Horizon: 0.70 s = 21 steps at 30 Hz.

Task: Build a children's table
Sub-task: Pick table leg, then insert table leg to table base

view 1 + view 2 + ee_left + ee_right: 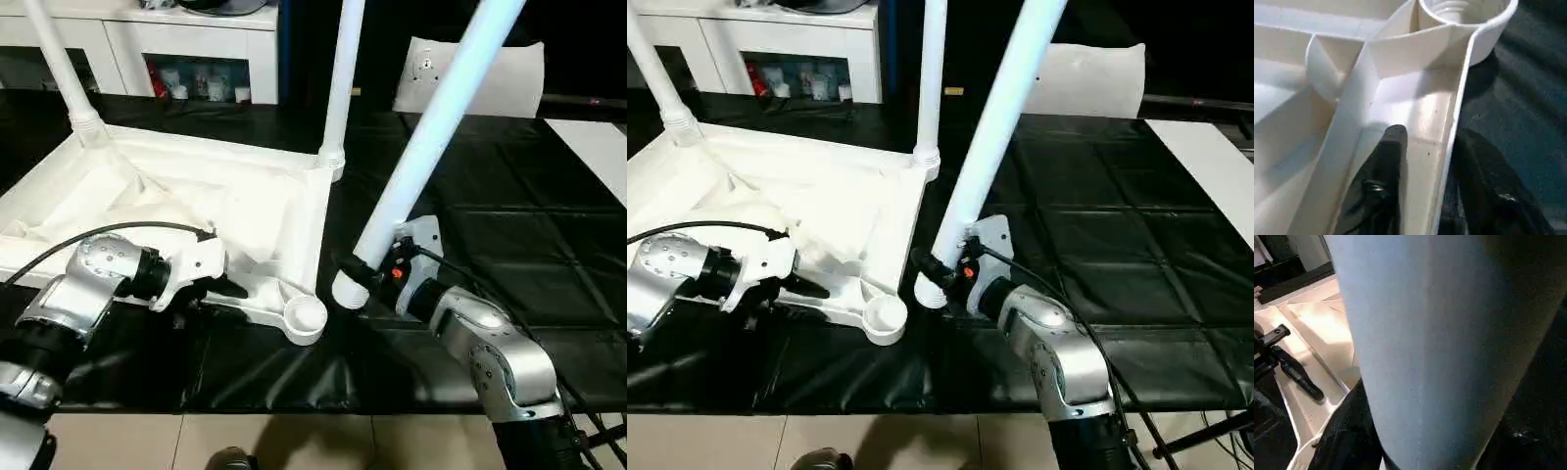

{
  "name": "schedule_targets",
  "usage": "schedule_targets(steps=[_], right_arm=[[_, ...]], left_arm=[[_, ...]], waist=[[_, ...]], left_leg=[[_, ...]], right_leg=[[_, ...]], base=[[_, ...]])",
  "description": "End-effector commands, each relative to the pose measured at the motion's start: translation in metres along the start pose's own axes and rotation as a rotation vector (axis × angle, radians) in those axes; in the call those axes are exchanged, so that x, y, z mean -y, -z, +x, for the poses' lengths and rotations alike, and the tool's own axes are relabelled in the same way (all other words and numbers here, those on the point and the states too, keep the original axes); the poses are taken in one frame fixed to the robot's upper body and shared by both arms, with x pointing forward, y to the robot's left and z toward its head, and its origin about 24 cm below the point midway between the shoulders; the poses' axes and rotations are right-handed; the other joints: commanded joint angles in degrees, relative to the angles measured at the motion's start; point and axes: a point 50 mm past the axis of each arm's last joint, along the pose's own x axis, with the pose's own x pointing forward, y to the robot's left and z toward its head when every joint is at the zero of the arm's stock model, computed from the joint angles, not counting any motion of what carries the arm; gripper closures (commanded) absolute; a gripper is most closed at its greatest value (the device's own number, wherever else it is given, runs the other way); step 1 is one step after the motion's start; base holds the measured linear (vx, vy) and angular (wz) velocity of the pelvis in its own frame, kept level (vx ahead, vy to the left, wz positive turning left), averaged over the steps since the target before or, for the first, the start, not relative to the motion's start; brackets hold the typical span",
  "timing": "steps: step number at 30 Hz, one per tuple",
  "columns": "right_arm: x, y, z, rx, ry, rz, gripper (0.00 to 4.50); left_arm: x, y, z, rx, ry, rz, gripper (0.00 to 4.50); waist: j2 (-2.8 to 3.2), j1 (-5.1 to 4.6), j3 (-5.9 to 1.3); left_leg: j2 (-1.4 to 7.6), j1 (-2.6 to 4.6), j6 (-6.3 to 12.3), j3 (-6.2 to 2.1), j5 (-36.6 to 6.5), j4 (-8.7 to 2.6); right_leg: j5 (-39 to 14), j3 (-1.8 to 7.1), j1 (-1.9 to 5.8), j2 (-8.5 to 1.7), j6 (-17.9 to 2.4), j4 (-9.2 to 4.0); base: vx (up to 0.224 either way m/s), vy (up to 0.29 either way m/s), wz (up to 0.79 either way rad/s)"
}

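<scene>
Left eye view: black quilted mat (509, 225) (white cabinet (147, 44) behind).

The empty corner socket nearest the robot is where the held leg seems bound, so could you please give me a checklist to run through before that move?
1. Empty corner socket clear inside: ok.
2. Held leg gripped near its lower end by the right gripper: ok.
3. Leg's lower end over the socket: not ok, it sits beside it above the black mat.
4. Leg upright: not ok, it tilts.
5. Left gripper astride the tabletop edge wall, one finger each side: ok; clamped firmly: cannot tell.
6. Two far legs seated in their sockets: ok.
</scene>
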Motion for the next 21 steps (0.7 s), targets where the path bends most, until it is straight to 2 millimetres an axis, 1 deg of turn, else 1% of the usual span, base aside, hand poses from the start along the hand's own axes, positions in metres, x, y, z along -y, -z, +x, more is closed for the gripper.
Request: schedule_targets(steps=[1,2,4,6,7,8,10,11,12,13,15,16,17,18,20,21], right_arm=[[0.000,-0.005,-0.002,0.017,-0.007,-0.013,2.59],[0.000,-0.005,-0.002,0.017,-0.007,-0.015,2.59],[0.001,-0.006,-0.002,0.014,-0.004,-0.033,2.59],[0.002,-0.007,-0.003,0.018,0.002,-0.044,2.59],[0.002,-0.009,-0.003,0.025,0.006,-0.049,2.59],[0.003,-0.011,-0.003,0.028,0.017,-0.062,2.59],[0.006,-0.015,-0.003,0.040,0.051,-0.109,2.59],[0.008,-0.022,-0.002,0.042,0.067,-0.133,2.59],[0.008,-0.024,-0.002,0.041,0.071,-0.135,2.59],[0.009,-0.027,-0.002,0.030,0.079,-0.141,2.59],[0.007,-0.031,-0.001,0.023,0.061,-0.136,2.59],[0.006,-0.032,-0.001,0.026,0.052,-0.136,2.59],[0.004,-0.036,0.001,0.035,0.023,-0.137,2.59],[0.003,-0.037,0.001,0.041,0.012,-0.143,2.59],[0.003,-0.039,0.003,0.053,0.005,-0.153,2.59],[0.003,-0.039,0.004,0.057,0.004,-0.154,2.59]], left_arm=[[-0.004,-0.002,0.001,-0.014,-0.005,0.021,3.34],[-0.004,-0.001,0.001,-0.016,-0.004,0.018,3.46],[-0.006,0.001,0.003,-0.004,-0.008,-0.006,3.53],[-0.006,-0.001,0.004,0.015,-0.013,-0.025,3.63],[-0.006,-0.002,0.006,0.040,-0.014,-0.050,3.74],[-0.005,-0.003,0.007,0.052,-0.013,-0.061,3.87],[-0.004,-0.004,0.010,0.078,-0.014,-0.090,3.96],[0.001,-0.002,0.018,0.079,-0.007,-0.128,3.97],[0.002,-0.002,0.020,0.077,-0.007,-0.137,4.06],[0.004,0.000,0.023,0.074,-0.011,-0.159,4.12],[0.006,0.002,0.030,0.070,-0.024,-0.201,4.16],[0.007,0.002,0.032,0.070,-0.033,-0.213,4.30],[0.009,0.002,0.039,0.071,-0.055,-0.243,4.35],[0.010,0.003,0.042,0.065,-0.076,-0.258,4.38],[0.009,0.003,0.046,0.056,-0.120,-0.267,4.44],[0.008,0.003,0.048,0.050,-0.149,-0.273,4.46]], waist=[[1.73,0.05,-4.02],[1.86,0.06,-4.00],[1.83,0.07,-3.99],[1.85,0.12,-3.89],[1.80,0.08,-3.82],[1.78,0.02,-3.80],[1.55,0.10,-3.83],[1.62,0.14,-3.87],[1.65,0.05,-3.94],[1.48,-0.09,-3.93],[1.60,-0.04,-4.02],[1.57,-0.08,-4.03],[1.45,-0.06,-4.07],[1.45,-0.13,-4.06],[1.39,-0.07,-4.00],[1.54,-0.05,-4.05]], left_leg=[[1.85,1.88,-5.11,-0.43,-13.9,-4.34],[1.83,1.90,-5.15,-0.45,-14.2,-4.33],[1.89,1.98,-5.38,-0.47,-15.0,-4.42],[1.98,2.12,-5.57,-0.47,-16.1,-4.49],[1.98,2.02,-5.55,-0.55,-17.0,-4.58],[2.00,2.08,-5.57,-0.53,-17.2,-4.60],[2.02,2.09,-5.46,-0.47,-16.5,-4.56],[1.98,2.04,-5.21,-0.44,-15.9,-4.52],[2.12,2.02,-5.28,-0.47,-15.4,-4.55],[1.90,1.82,-4.67,-0.37,-13.9,-4.44],[1.81,1.63,-3.85,-0.36,-12.4,-4.26],[1.81,1.59,-3.65,-0.33,-12.1,-4.22],[1.75,1.53,-3.18,-0.26,-11.5,-4.12],[1.77,1.52,-2.76,-0.25,-11.5,-4.05],[1.70,1.39,-2.13,-0.18,-11.5,-3.99],[1.66,1.36,-2.13,-0.21,-11.4,-3.98]], right_leg=[[-1.7,2.09,1.81,-4.66,-11.5,-4.10],[-2.2,2.11,1.79,-4.67,-11.5,-4.15],[-3.5,2.10,1.79,-4.76,-11.4,-4.23],[-4.8,2.09,1.61,-4.77,-11.4,-4.30],[-6.8,2.13,1.68,-4.95,-11.4,-4.45],[-7.2,2.13,1.62,-4.91,-11.4,-4.46],[-7.2,2.14,1.60,-4.95,-11.4,-4.48],[-6.9,2.13,1.62,-5.00,-11.4,-4.46],[-6.0,2.08,1.74,-5.04,-11.6,-4.22],[-4.3,2.00,1.87,-4.79,-11.8,-4.07],[-3.0,2.09,2.09,-4.86,-11.7,-4.13],[-2.5,2.11,2.13,-4.80,-11.6,-4.10],[-2.1,2.13,2.17,-4.84,-11.5,-4.15],[-2.2,2.11,2.20,-4.84,-11.6,-4.18],[-4.0,2.20,2.22,-4.88,-11.1,-4.51],[-5.3,2.18,2.21,-4.84,-10.6,-4.58]], base=[[0.000,0.000,0.00],[0.000,0.000,0.00],[0.000,0.000,0.00],[0.000,0.000,0.00],[0.000,0.000,0.00],[0.000,0.000,0.00],[0.000,0.000,0.00],[0.000,0.000,0.00],[0.000,0.000,0.00],[0.000,0.000,0.00],[0.000,0.000,0.00],[0.000,0.000,0.00],[0.000,0.000,0.00],[0.000,0.000,0.00],[0.000,0.000,0.00],[0.000,0.000,0.00]])
